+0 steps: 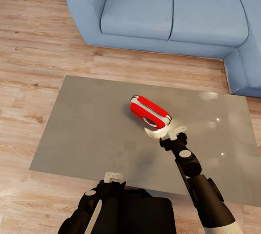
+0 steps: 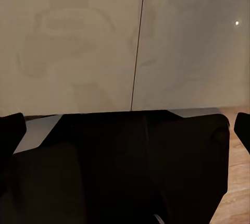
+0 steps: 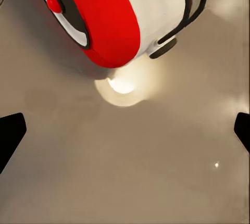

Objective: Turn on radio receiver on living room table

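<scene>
R arm outstretched, tool (image 1: 173, 134) by radio (image 1: 149, 112)

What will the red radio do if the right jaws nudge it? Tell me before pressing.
The radio receiver looks small with rounded edges, so it may rock or tip rather than stay put. The table top is glossy and reflective, so a push would probably slide it. Its shell looks rigid; the thin wire handle seems its weakest part.

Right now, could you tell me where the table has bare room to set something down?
The table is bare across its whole left half, from the radio receiver to the left edge, and along the sofa side. It is crowded only near the radio, where the right gripper hovers.
</scene>
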You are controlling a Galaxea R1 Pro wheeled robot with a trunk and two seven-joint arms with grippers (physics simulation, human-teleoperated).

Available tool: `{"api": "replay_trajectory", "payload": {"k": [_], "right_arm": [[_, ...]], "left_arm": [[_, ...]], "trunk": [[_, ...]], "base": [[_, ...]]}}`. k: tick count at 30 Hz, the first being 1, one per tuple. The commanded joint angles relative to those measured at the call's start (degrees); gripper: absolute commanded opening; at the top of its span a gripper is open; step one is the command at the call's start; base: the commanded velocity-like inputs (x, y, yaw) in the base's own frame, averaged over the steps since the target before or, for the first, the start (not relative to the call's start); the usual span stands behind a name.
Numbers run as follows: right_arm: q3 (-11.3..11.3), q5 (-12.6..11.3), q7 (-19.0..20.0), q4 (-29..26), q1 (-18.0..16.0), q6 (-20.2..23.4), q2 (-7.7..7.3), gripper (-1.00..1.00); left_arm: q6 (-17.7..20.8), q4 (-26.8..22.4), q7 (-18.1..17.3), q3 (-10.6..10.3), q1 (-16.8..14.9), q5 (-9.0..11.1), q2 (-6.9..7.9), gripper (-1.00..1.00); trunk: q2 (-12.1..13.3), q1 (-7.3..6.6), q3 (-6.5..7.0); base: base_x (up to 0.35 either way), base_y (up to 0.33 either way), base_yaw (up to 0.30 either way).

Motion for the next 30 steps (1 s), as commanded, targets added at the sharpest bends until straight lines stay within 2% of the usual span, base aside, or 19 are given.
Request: {"api": "replay_trajectory", "payload": {"k": [1, 4, 10, 12, 14, 20, 30], "right_arm": [[0.01, 0.19, -0.03, 0.00, -0.05, -0.23, 0.00, 1.00], [-0.02, 0.80, 0.10, 0.00, -0.97, -1.39, -0.01, 1.00], [-0.12, 0.99, 0.44, 0.00, -3.50, -0.70, -0.02, 1.00], [-0.12, 1.01, 0.65, 0.00, -7.09, 3.54, -0.01, 1.00], [-0.03, 0.97, 0.72, 0.00, -8.51, 5.45, 0.02, 1.00], [0.01, 0.93, 2.24, 0.04, -11.36, 9.31, 0.34, 1.00], [0.03, 0.93, 4.99, 0.09, -14.24, 13.58, 0.74, 1.00]], "left_arm": [[0.00, -0.01, 0.00, 0.00, 0.00, 0.00, 0.00, 1.00], [0.00, -0.07, 0.00, 0.00, 0.00, 0.01, -0.04, 1.00], [0.00, -0.06, 0.00, 0.00, 0.00, 0.06, -0.08, 1.00], [0.00, 0.02, 0.00, 0.00, 0.00, 0.08, -0.09, 1.00], [-0.02, 0.04, 0.00, 0.00, 0.00, 0.08, -0.09, 1.00], [-0.07, 0.11, 0.00, 0.00, 0.00, 0.08, -0.09, 1.00], [-0.09, 0.14, 0.00, 0.00, 0.00, 0.08, -0.09, 1.00]], "trunk": [[0.00, 0.00, 0.00], [0.00, 0.00, -0.01], [0.00, 0.00, -0.01], [0.00, 0.00, -0.01], [0.00, 0.00, -0.01], [0.00, 0.00, -0.01], [0.00, 0.00, -0.01]], "base": [[0.000, 0.000, 0.000], [0.000, 0.000, 0.000], [0.000, 0.000, 0.000], [0.000, 0.000, 0.000], [0.000, 0.000, 0.000], [0.000, 0.000, 0.000], [0.000, 0.000, 0.000]]}}
